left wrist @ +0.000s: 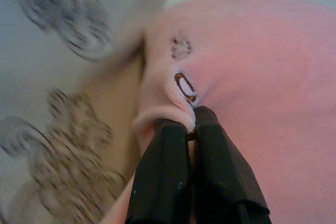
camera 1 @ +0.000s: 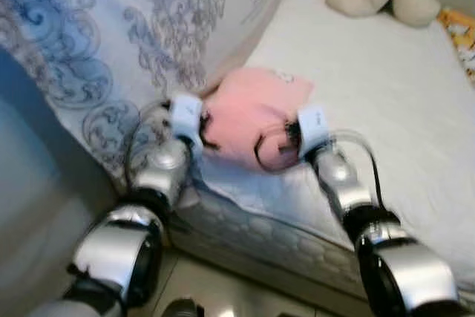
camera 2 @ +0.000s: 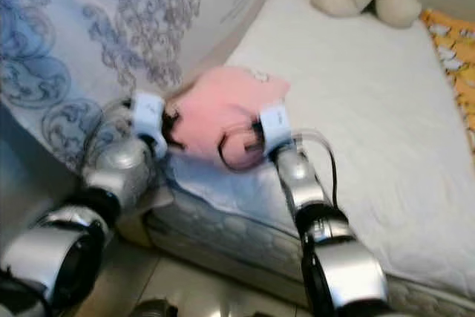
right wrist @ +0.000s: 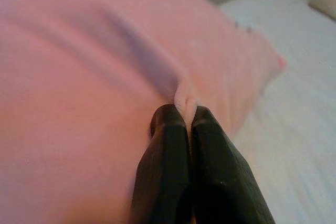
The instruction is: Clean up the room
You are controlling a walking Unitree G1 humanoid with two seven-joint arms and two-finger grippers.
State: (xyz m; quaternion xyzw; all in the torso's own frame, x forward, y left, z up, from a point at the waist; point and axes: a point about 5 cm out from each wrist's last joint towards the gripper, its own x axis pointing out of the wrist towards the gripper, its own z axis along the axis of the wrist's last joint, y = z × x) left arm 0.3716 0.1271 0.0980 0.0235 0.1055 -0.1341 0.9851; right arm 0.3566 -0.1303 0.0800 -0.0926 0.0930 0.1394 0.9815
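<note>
Left and right wrist views: my left pincer (left wrist: 191,129) and right pincer (right wrist: 185,114) each pinch the pink pillow (camera 1: 256,113) at the bed (camera 1: 386,109) edge; tidying's barely begun, placing it remains

Both arms are built of rounded, polished silver shells joined by glossy black rings at the elbows and forearms. Each wrist ends in a white, boxy block, the right one bearing a small dark marking too blurred to read. Thin black cables loop out beside each wrist block and run back along the silver forearm. The left claw (left wrist: 191,135) has two long, matte black fingers with smooth, rounded tips; the right claw (right wrist: 188,115) is the same, slightly glossy along its edges.
</note>
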